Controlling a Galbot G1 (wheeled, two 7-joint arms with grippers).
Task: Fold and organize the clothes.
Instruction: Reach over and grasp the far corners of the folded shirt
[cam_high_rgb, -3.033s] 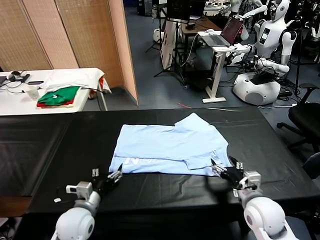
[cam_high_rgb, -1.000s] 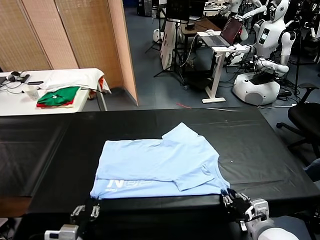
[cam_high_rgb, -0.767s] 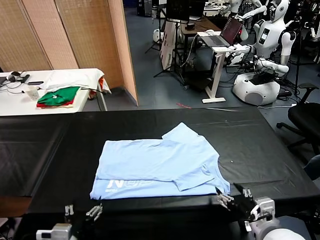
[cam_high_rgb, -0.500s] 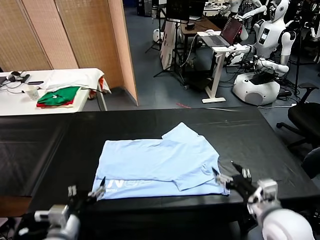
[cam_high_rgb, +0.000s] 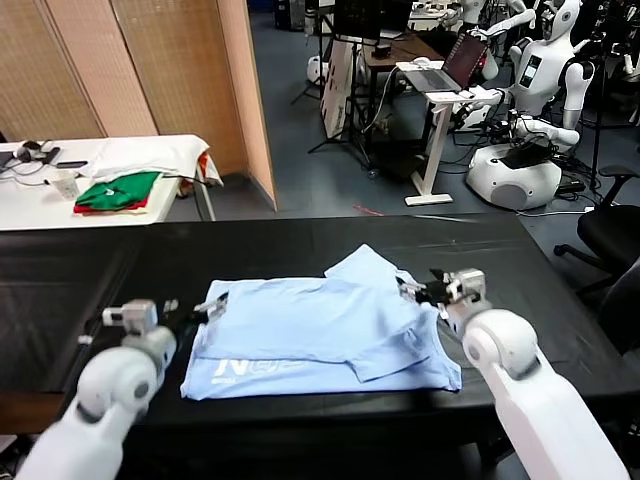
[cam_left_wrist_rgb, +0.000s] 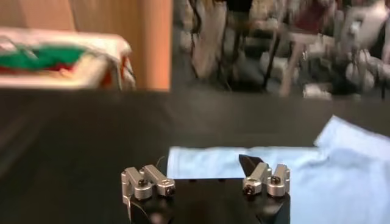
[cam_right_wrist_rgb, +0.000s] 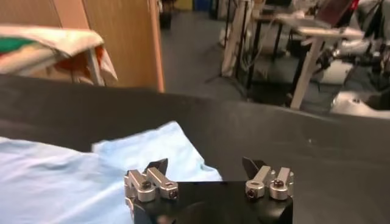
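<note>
**Both claws released at the far corners of the half-folded shirt**

Head view. The T-shirt lay at the centre of the frame on the black table, folded lengthwise, its white lettering near the lower left edge. My left gripper stood at the shirt's upper left corner, jaws spread and holding nothing; my right gripper stood likewise released at the upper right, beside the protruding sleeve. In my judgement the risk was a pinch that caught only the top layer, or the sleeve alone, so that the fold would drag crooked or open out. The shirt's near edge also lay close to the table's lower edge, and a pull toward me could have slid it off. At the upper left, a white table carried a green and red folded pile, well apart. Other robots and a desk stood at the upper right, none in my way.

Left wrist view. My spread fingertips framed the pale cloth's corner against black table.

Right wrist view. My fingertips hung wide over the sleeve, nothing between them.
</note>
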